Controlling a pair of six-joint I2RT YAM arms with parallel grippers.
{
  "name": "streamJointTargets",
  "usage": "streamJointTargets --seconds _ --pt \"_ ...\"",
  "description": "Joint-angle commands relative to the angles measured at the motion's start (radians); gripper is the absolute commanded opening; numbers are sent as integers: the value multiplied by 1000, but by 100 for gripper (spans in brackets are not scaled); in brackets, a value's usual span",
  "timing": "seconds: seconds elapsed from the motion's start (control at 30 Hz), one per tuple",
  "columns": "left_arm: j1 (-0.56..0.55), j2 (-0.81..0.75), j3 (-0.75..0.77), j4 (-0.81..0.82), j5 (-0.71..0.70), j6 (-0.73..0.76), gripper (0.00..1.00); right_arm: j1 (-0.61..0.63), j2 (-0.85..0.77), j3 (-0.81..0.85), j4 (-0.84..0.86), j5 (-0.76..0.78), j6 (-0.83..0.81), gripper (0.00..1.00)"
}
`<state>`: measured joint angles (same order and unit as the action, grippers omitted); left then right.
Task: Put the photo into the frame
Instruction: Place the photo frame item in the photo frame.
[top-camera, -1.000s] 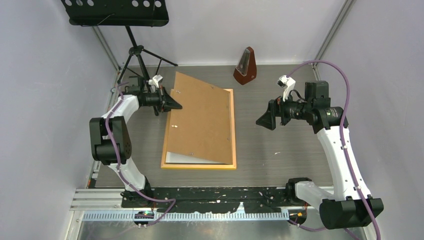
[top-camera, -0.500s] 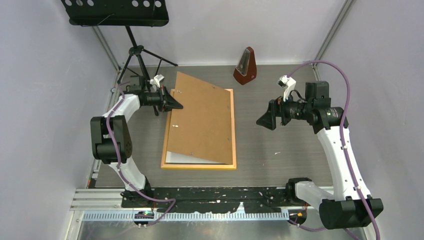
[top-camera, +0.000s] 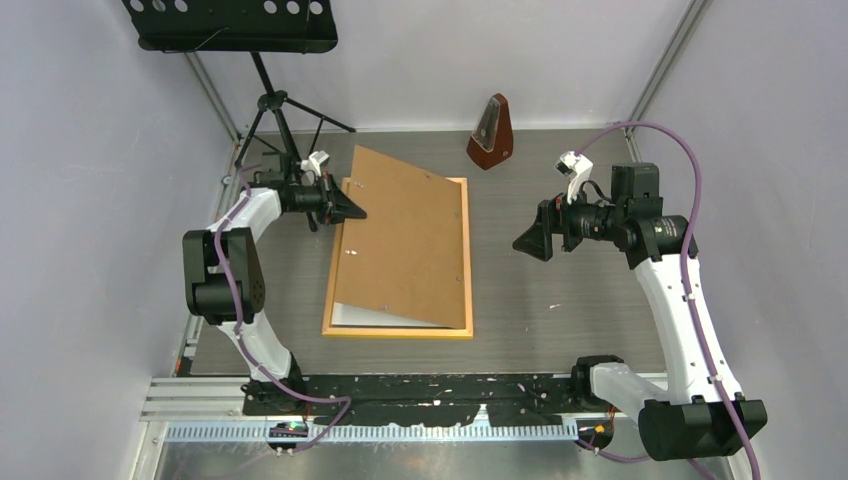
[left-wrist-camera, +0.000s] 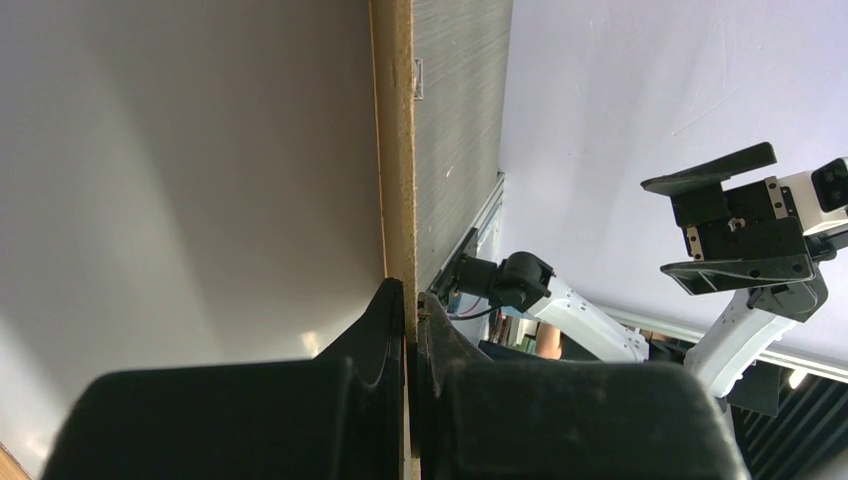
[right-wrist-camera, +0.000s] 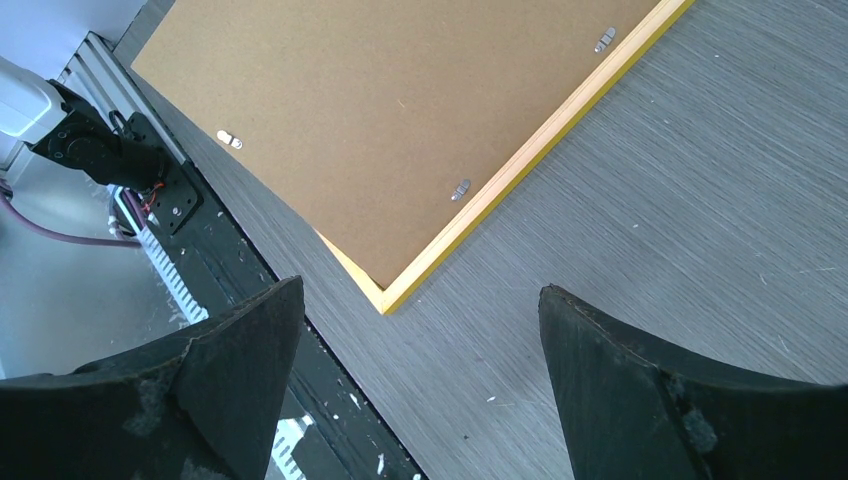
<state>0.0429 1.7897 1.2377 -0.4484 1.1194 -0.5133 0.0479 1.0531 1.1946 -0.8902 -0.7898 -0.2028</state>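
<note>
Frame (top-camera: 400, 332) lies flat and face down on the tabletop (top-camera: 560, 300), between my two arms, with its back open for loading.

Board (top-camera: 405, 245): the brown backing is skewed across the frame. Its left edge is raised and its far corner overhangs the far strip. My left tool (top-camera: 360, 213) is closed tight on that left edge. The left wrist view shows the thin brown edge pinched between both fingers (left-wrist-camera: 380, 330). I judge the board is held up this way to hinge it clear of the opening.

Photo: no printed face shows in any view. A pale sheet (top-camera: 365, 316) shows inside the frame under the raised board, at the near left corner. I take it for the photo lying face down, but cannot confirm this.

My right tool (top-camera: 520, 243) hangs above bare tabletop, well to the right of the frame. Its jaws stand wide apart and it holds nothing. Its camera looks down on the frame's near right corner. I judge it is on standby to steady or press the board.

Assessment: the board is not seated. Lowering it square is the remaining step, and the skew risks catching on a strip.
</note>
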Motion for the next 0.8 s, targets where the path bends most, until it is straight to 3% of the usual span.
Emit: streamJointTargets --seconds 0.0,0.43,0.77 --pt "-3 -9 15 41 60 -3 0 -5 -22 4 24 -1 6 93" --pt "-3 11 10 47 53 10 0 -7 -21 4 24 -2 6 93" --pt "-5 39 25 -27 25 105 3 -7 -9 12 20 -4 9 93"
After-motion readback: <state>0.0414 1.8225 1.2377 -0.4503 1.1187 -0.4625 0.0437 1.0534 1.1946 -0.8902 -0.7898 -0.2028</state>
